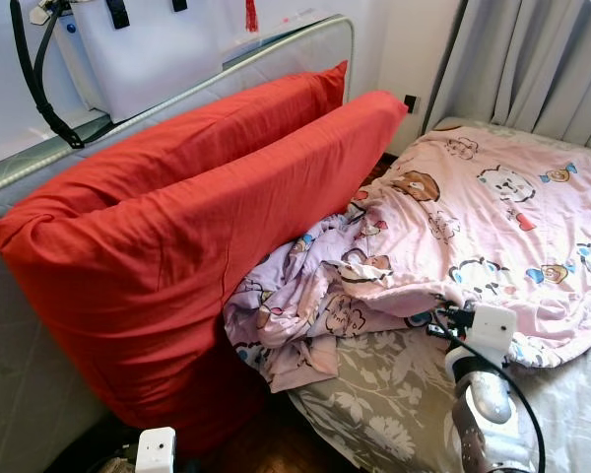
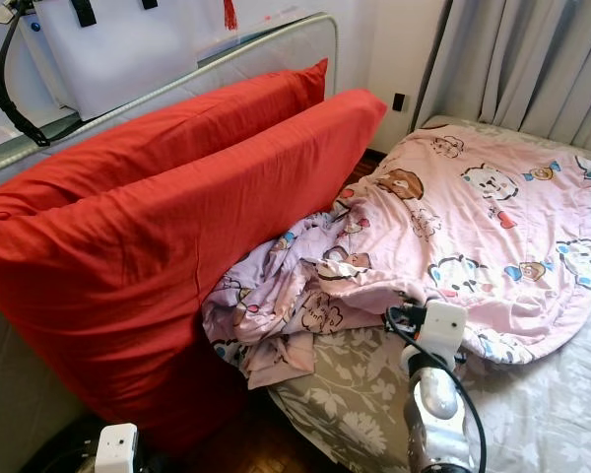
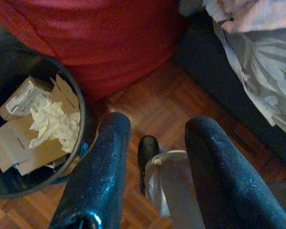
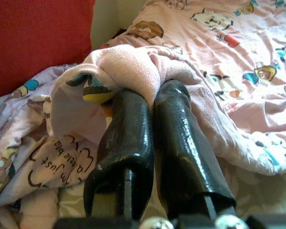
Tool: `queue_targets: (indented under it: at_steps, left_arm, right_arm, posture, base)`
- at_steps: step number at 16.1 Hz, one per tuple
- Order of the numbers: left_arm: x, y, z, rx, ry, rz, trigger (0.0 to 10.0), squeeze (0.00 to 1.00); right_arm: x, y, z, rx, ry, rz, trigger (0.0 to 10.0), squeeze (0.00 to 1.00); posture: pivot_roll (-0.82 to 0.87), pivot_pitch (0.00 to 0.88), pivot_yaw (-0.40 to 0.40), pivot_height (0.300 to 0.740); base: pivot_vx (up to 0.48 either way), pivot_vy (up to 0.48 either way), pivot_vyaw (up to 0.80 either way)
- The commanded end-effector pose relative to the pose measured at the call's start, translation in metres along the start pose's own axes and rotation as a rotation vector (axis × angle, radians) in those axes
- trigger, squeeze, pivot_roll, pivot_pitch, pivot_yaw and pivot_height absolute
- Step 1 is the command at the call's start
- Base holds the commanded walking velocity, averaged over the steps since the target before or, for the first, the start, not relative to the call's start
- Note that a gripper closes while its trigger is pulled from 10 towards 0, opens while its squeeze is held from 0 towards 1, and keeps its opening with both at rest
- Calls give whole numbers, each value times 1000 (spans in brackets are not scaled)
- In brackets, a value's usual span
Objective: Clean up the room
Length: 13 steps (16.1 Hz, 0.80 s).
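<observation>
Right gripper (image 4: 150, 93): I see it clenched on a fold of the pink cartoon blanket (image 1: 492, 212), lower right of the eye view. Blanket: spread over the bed sheet (image 1: 374, 394), bunched toward centre against a folded red cushion (image 1: 177, 236). Left gripper (image 3: 155, 126): released, hanging above wood floor (image 3: 152, 102) beside a bin (image 3: 78, 102) holding paper scraps.

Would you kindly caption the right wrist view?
Right gripper shut on the pink quilt beside a red cushion.

Head eyes overlook bed (image 1: 394, 414); wrists close
</observation>
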State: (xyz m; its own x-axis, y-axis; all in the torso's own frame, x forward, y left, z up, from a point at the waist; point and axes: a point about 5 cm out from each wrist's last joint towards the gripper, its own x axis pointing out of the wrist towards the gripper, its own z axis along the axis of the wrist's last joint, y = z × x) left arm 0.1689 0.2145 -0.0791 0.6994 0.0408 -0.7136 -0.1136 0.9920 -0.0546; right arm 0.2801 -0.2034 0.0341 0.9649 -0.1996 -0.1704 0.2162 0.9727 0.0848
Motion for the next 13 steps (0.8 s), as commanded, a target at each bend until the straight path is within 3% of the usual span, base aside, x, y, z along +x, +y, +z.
queue_targets:
  at_steps: [1, 13]
  left_arm:
    - [-3, 6, -7, 9, 23, 10, 10000, 0]
    - [-7, 8, -17, -10, 57, 20, 10000, 0]
  right_arm:
    - [-2, 1, -1, -1, 0, -1, 10000, 0]
    - [1, 3, 1, -20, -5, -6, 10000, 0]
  posture:
    - [61, 57, 8, 740]
    - [65, 34, 6, 740]
  base:
    - [0, 0, 0]
    - [0, 0, 0]
